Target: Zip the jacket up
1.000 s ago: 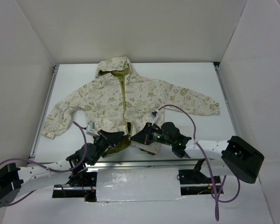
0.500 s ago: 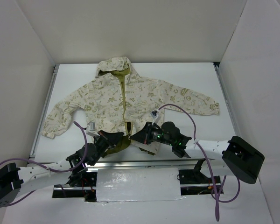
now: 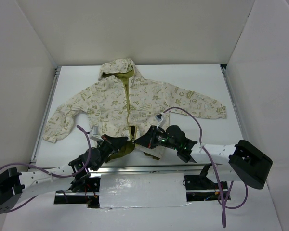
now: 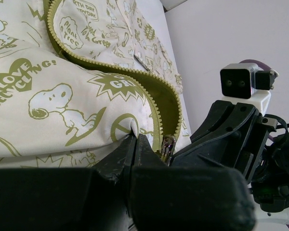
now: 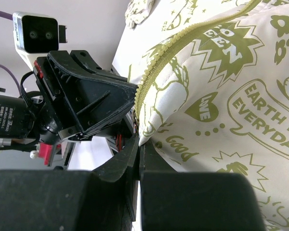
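Cream jacket (image 3: 111,103) hem at near table (image 3: 202,84) edge; L claw (image 4: 135,137), R claw (image 5: 138,142) each clamped on it.

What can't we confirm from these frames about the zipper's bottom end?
Top view: the zipper on the jacket vanishes at its bottom end under the left gripper and right gripper.
Left wrist view: the zipper pull shows, but the left gripper covers what lies below it, so whether both sides are engaged is hidden.
Right wrist view: the pull cannot be picked out in the dark gap beside the left gripper.
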Controlling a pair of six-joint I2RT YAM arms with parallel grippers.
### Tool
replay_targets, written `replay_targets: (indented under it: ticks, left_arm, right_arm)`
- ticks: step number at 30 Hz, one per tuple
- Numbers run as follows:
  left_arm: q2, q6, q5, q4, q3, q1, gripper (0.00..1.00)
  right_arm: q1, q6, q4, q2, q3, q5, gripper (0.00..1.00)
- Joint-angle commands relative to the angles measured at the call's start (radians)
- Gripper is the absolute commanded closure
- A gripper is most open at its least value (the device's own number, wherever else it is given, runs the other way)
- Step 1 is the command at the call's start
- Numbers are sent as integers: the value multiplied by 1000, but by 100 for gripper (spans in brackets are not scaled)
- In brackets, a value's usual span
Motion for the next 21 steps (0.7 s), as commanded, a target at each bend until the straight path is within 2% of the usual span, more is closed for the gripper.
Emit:
replay_targets:
  ticks: [1,13,21]
  left_arm:
    - [5,-8,-11,56,-11,-2,100]
    - [-61,15,-40,8,-5,-2,100]
    - [-35,-1,-28,31,-17,-2,100]
  right_arm:
    - [9,-15,45,8,41,-10,100]
    - [20,-3,58,18,29,-14,100]
    - [24,-14,44,14,42,-10,100]
